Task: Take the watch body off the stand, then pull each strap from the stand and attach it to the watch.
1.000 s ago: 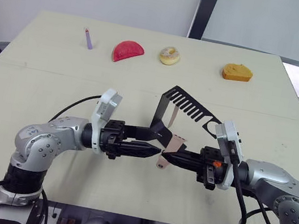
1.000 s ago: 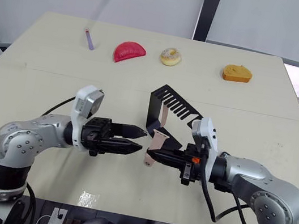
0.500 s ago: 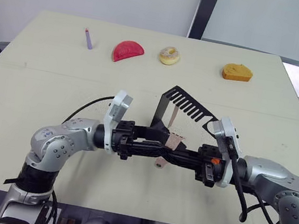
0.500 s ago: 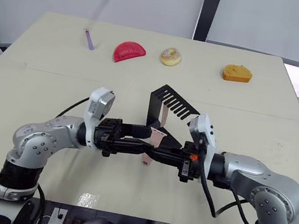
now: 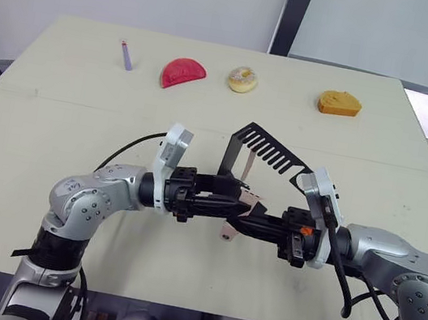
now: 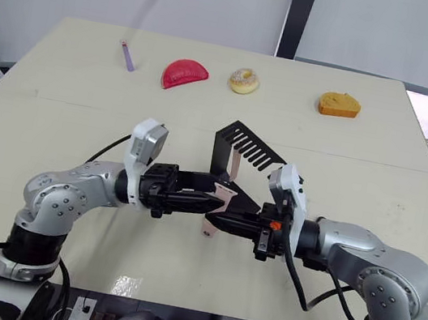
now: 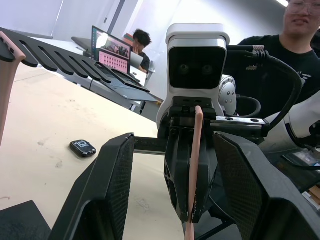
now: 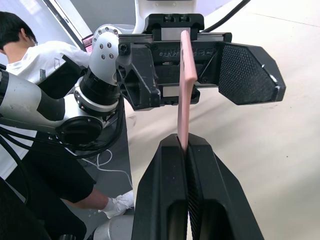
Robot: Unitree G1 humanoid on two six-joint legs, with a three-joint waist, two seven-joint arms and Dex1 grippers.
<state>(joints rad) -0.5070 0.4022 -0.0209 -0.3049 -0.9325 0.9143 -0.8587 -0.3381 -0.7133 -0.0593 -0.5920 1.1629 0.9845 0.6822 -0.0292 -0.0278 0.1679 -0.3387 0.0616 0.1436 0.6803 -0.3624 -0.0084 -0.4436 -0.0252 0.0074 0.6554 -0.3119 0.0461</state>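
My right gripper [image 8: 184,142] is shut on the lower part of a pale pink strap [image 8: 184,85], which stands upright above the table. Around that strap my left gripper [image 7: 175,150] is open, one finger [image 7: 105,195] on each side and neither touching it. Both grippers meet just in front of the black stand [image 5: 269,151]. A second strap [image 5: 247,168] hangs from the stand's comb arm. The watch body [image 7: 83,147] lies flat on the table beyond the grippers.
Along the table's far edge lie a purple stick [image 5: 125,55], a red piece [image 5: 183,73], a doughnut [image 5: 242,78] and an orange-yellow piece [image 5: 339,104]. People and a laptop [image 7: 112,50] show in the background of the left wrist view.
My left gripper has moved right until its fingers flank the strap in the right gripper. The right gripper has stayed nearly in place with the strap.
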